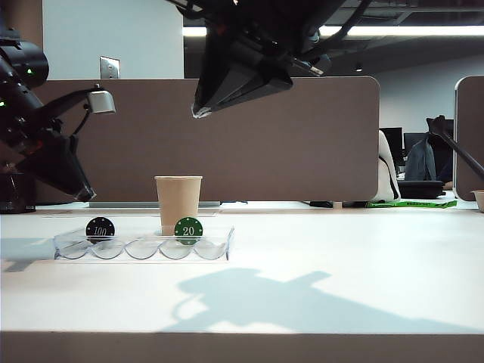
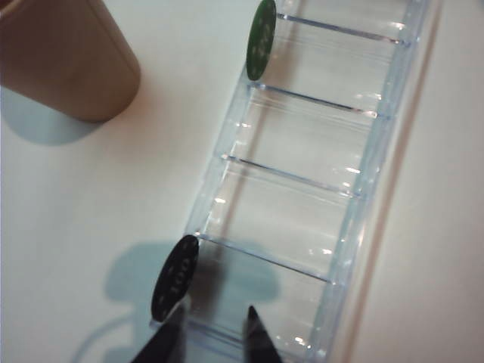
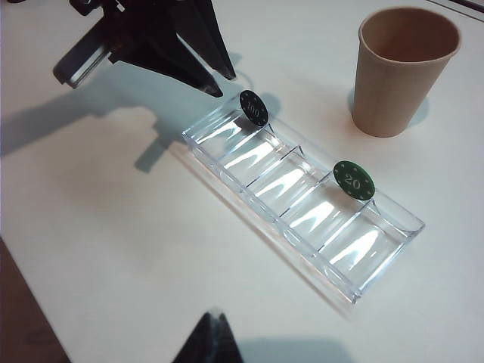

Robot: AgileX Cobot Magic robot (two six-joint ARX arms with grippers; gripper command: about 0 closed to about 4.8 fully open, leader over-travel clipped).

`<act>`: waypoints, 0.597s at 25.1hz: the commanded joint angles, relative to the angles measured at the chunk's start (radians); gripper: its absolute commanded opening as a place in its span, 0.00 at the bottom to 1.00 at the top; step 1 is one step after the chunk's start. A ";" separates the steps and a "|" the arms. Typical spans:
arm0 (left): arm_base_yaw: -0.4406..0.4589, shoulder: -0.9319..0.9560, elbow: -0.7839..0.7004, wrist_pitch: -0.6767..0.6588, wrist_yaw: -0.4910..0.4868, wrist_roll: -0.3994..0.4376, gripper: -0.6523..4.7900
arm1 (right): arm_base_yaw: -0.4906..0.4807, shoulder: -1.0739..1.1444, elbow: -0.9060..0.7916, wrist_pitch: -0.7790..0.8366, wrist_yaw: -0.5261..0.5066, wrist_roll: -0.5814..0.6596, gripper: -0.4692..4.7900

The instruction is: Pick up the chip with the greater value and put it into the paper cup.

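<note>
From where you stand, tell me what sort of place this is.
Probably an open-plan office: a white table backed by a brown cubicle partition, with ceiling strip lights and a dark jacket slung over a chair beyond.

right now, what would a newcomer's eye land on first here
The clear tray in the middle of the table, with a black 100 chip standing at one end and a green 20 chip further along. The paper cup stands just behind the tray. The left gripper hangs open right beside the black chip, while the right gripper looms high over the table on the near side of the tray.
</note>
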 commanded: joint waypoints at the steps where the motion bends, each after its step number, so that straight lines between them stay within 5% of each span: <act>1: -0.008 -0.004 0.006 0.001 0.008 0.008 0.30 | 0.001 -0.002 0.003 0.010 0.005 0.004 0.08; 15: -0.013 0.013 0.010 0.047 0.008 0.004 0.31 | 0.001 -0.001 0.003 0.010 0.005 0.004 0.08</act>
